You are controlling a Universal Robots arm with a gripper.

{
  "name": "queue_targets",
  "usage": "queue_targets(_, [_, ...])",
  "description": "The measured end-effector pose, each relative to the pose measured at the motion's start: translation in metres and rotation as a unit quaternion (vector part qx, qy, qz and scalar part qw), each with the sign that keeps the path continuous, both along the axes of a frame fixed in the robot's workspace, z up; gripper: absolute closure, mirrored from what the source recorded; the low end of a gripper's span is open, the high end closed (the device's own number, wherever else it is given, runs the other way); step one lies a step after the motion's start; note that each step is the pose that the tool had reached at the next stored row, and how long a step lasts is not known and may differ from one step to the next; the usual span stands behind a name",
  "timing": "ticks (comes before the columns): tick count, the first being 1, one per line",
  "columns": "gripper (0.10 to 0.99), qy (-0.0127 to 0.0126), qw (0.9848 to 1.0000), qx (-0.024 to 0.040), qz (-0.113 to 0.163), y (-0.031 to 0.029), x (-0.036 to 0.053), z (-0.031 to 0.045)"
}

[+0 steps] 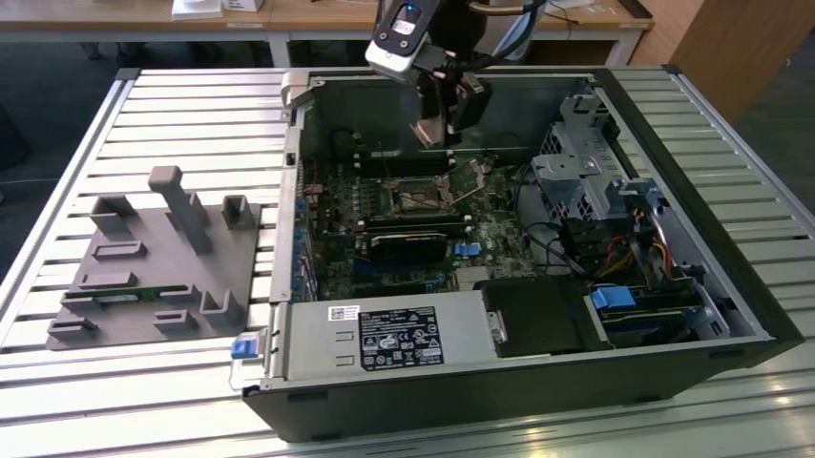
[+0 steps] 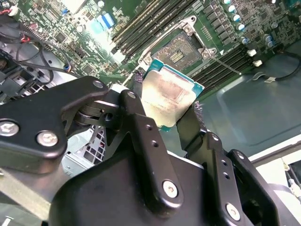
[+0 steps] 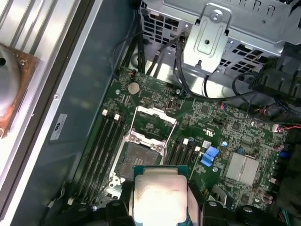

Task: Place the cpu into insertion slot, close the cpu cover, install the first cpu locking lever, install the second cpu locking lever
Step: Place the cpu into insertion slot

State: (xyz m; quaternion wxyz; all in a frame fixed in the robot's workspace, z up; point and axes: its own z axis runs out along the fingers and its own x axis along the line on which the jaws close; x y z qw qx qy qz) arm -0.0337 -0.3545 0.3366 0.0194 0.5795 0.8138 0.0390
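1. Clearly, the cpu (image 2: 171,96) is off the board, clamped by its edges between the two black fingers (image 2: 141,122) of the gripper (image 1: 441,132), pale metal face showing in both wrist views (image 3: 159,197).
2. The jaws are narrowed to the chip's width and grip nothing else.
3. In the exterior view the gripper hangs inside the open computer case (image 1: 713,286), above the back part of the green motherboard (image 1: 338,258), clear of it.
4. The insertion slot (image 3: 140,159) lies bare just beyond the held chip, its dark centre uncovered (image 1: 414,198).
5. The cpu cover (image 3: 156,115) is swung up on its hinge, with the board visible through its square cut-out.
6. A thin metal lever (image 2: 225,60) juts out beside the socket, over the black memory slots (image 2: 221,66).
7. A grey power supply (image 1: 382,339) fills the near corner of the case.
8. Toward the exterior view's left, a grey fixture block (image 1: 153,258) rests on the slatted table (image 1: 191,105), close beside the case.
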Motion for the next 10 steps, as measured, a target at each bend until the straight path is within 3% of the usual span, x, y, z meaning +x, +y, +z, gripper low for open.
queue_targets(10, [0.545, 0.0000, 0.9998, -0.0006, -0.018, 0.0000, -0.0002, -0.0044])
